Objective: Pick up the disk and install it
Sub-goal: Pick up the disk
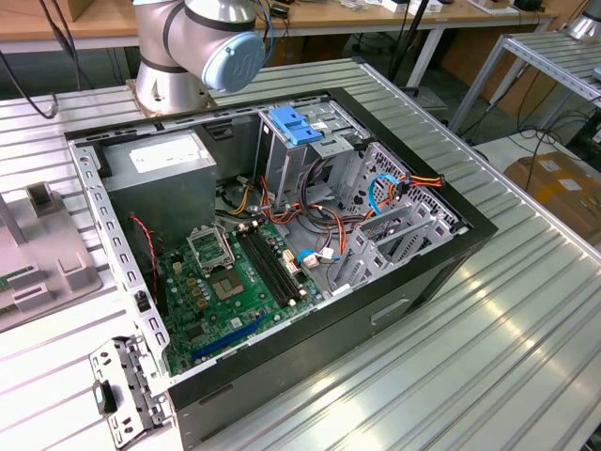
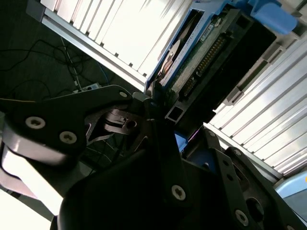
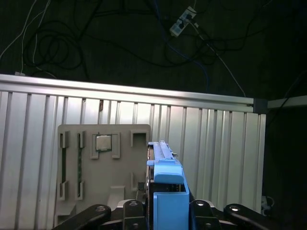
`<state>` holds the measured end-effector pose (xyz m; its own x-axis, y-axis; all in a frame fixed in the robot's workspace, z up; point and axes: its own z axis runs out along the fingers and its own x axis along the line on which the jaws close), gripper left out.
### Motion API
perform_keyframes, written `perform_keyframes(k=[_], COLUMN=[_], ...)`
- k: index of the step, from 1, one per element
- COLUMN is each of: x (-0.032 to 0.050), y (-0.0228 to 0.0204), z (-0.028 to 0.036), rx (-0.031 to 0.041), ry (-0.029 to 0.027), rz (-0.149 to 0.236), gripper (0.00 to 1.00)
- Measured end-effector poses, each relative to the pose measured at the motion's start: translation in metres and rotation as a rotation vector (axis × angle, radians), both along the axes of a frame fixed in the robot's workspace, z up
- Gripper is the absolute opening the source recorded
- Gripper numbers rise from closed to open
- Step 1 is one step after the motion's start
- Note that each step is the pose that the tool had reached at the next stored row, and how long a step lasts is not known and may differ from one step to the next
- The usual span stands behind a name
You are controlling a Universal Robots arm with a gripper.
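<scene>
A big ribbed metal table (image 1: 507, 310) shows in the exterior view. On it lies an open black computer case (image 1: 394, 305). The base of the arm (image 1: 197, 42) stands on the table behind the case.

Inside the case, a grey power box (image 1: 160, 178) sits in the corner near the arm. A green board (image 1: 235, 282) lies flat on the bottom. Red, yellow and black wires (image 1: 338, 221) run across the middle. A blue latch (image 1: 296, 125) sits on top of the metal cage beside the power box. On the exterior view's left, a grey tray (image 1: 42, 254) rests on the table, apart from the case.

In the first wrist view the gripper (image 3: 166, 210) holds the disk (image 3: 165, 184). The disk stands on its thin edge with a blue rail facing the camera. Black fingers (image 3: 133, 210) sit on both sides of it, so the jaws are clamped on the disk. The disk hangs over the table, lined up with one edge of the tray. A small square chip (image 3: 102, 142) sits in one pocket of the tray. Past the table's edge, cables (image 3: 57, 43) lie on the dark floor.

In the second wrist view the disk's green underside and a row of pins show. The gripper's black parts meet the disk at one end, with the ribbed table behind it.
</scene>
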<state>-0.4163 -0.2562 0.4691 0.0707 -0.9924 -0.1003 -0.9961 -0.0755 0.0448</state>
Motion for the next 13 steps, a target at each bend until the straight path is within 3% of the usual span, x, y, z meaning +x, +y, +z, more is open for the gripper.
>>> perform_keyframes(k=[13], x=[0.0000], y=[0.0000], z=[0.0177], rx=[0.0036], ry=[0.0000], rz=[0.000], gripper=[0.37])
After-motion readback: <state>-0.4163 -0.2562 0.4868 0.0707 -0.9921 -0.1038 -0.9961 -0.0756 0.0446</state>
